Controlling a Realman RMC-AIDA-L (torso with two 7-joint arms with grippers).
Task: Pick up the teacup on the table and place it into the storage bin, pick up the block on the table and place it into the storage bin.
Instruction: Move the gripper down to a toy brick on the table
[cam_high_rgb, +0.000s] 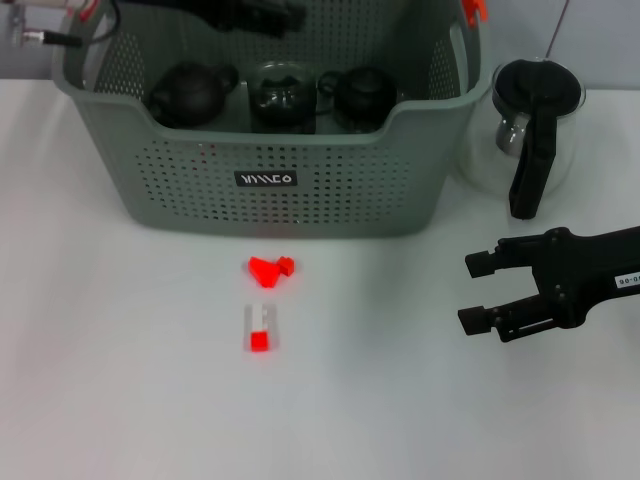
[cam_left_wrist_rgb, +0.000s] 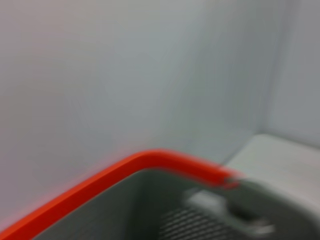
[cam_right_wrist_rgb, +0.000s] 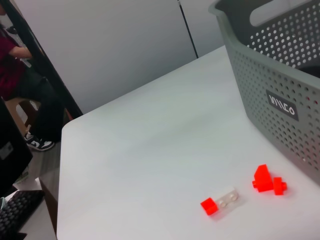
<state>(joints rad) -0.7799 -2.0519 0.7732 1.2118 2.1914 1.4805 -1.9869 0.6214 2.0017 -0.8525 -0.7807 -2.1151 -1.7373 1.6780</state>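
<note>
The grey-green storage bin (cam_high_rgb: 330, 190) stands at the back centre of the white table; the right wrist view shows its wall (cam_right_wrist_rgb: 260, 75), the left wrist view its orange-edged rim (cam_left_wrist_rgb: 150, 159). Three vessels sit inside: a dark pot (cam_high_rgb: 190, 92), a glass one (cam_high_rgb: 283, 95) and another dark pot (cam_high_rgb: 362, 95). I cannot tell which is the teacup. A red block (cam_high_rgb: 270, 268) (cam_right_wrist_rgb: 267, 181) lies in front of the bin, a grey-and-red block (cam_high_rgb: 260, 328) (cam_right_wrist_rgb: 221, 201) just nearer. My right gripper (cam_high_rgb: 474, 291) hovers open to the blocks' right. My left gripper (cam_high_rgb: 250, 14) is above the bin's back.
A glass pitcher (cam_high_rgb: 530, 130) with a black handle stands right of the bin, just behind my right arm. In the right wrist view the table's edge (cam_right_wrist_rgb: 62, 150) shows, with a seated person (cam_right_wrist_rgb: 20, 75) beyond it.
</note>
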